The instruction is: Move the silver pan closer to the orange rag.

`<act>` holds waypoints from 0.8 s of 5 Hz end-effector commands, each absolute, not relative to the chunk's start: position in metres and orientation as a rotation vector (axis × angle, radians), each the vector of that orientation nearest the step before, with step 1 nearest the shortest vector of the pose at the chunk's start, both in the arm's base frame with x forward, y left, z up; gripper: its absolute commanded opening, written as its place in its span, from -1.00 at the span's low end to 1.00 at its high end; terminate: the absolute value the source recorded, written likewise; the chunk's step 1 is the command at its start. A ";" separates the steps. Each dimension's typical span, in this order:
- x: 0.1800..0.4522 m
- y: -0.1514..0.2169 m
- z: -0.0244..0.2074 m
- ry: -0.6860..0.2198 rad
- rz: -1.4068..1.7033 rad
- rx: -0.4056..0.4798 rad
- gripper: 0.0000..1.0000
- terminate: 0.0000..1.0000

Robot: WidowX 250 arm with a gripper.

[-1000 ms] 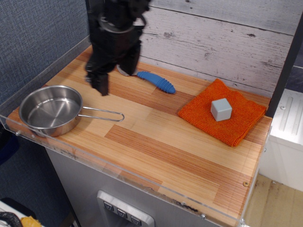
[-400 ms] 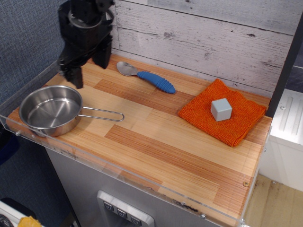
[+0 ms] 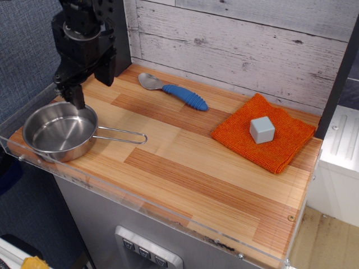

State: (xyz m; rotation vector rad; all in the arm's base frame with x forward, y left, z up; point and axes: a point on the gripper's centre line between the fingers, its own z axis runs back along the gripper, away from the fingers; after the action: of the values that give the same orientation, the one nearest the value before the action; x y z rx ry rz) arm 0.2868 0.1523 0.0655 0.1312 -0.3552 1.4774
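The hand [image 3: 84, 89] hovers just above the far rim of the pan [image 3: 58, 131], fingers spread and empty. The pan's handle points right toward the rag [image 3: 263, 131], well apart across the bench [image 3: 185, 168].

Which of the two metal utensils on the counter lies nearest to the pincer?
The silver pan, directly under the pincer at the left end. The blue-handled spoon lies farther right, near the wall.

silver pan [image 3: 58, 131]: shiny silver steel
orange rag [image 3: 263, 132]: bright orange, textured knit
cube [image 3: 262, 129]: plain pale grey
spoon [image 3: 174, 91]: silver bowl, ribbed blue handle
counter [image 3: 185, 168]: striped light and reddish wood
gripper [image 3: 82, 84]: black
wall [image 3: 252, 45]: whitewashed planks
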 end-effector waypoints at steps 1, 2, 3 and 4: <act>0.278 0.155 0.044 -0.303 1.451 0.125 1.00 -1.00; 0.280 0.157 0.035 -0.279 1.443 0.117 1.00 -1.00; 0.283 0.159 0.028 -0.269 1.438 0.120 -1.00 -1.00; 0.284 0.160 0.027 -0.280 1.450 0.125 -1.00 -1.00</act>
State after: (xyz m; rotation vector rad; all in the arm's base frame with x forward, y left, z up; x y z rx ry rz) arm 0.2822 0.1558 0.0152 0.1375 -0.2356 1.4367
